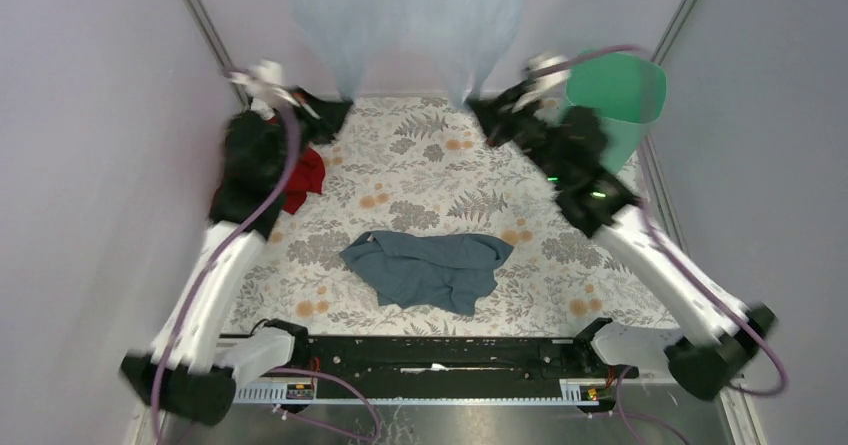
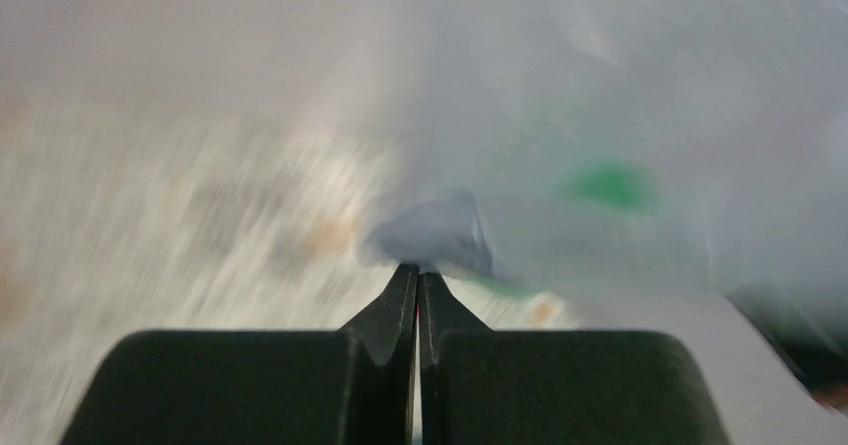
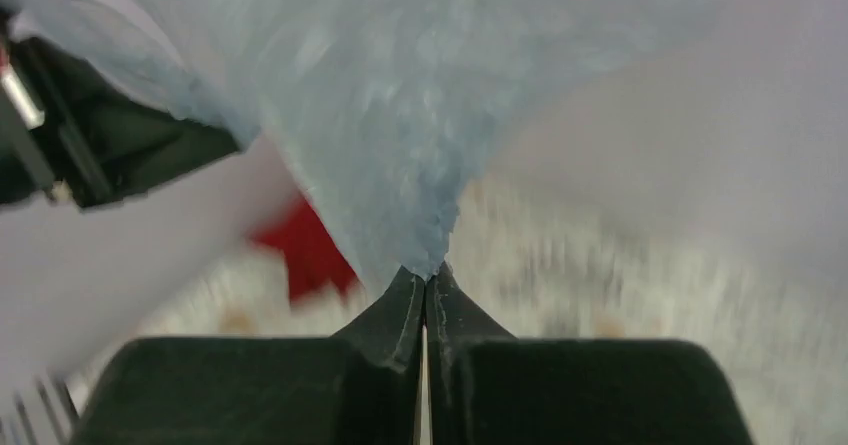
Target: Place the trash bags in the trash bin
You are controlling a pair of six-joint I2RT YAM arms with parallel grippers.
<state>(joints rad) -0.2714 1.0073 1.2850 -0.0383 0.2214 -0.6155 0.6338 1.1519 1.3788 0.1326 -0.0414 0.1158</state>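
The pale-blue translucent trash bag (image 1: pixel 405 20) hangs stretched between my two grippers, raised at the far end of the table. My left gripper (image 1: pixel 340 100) is shut on its left corner (image 2: pixel 430 235). My right gripper (image 1: pixel 475 105) is shut on its right corner (image 3: pixel 400 145). The mint-green trash bin (image 1: pixel 617 100) stands at the far right, just behind my right arm; it shows as a green blur through the film in the left wrist view (image 2: pixel 605 185). Both wrist views are motion-blurred.
A grey-blue cloth (image 1: pixel 430 268) lies crumpled in the middle of the floral tablecloth (image 1: pixel 440 155). A red cloth (image 1: pixel 303 177) lies at the left under my left arm, and also shows in the right wrist view (image 3: pixel 305 250). Grey walls close in on both sides.
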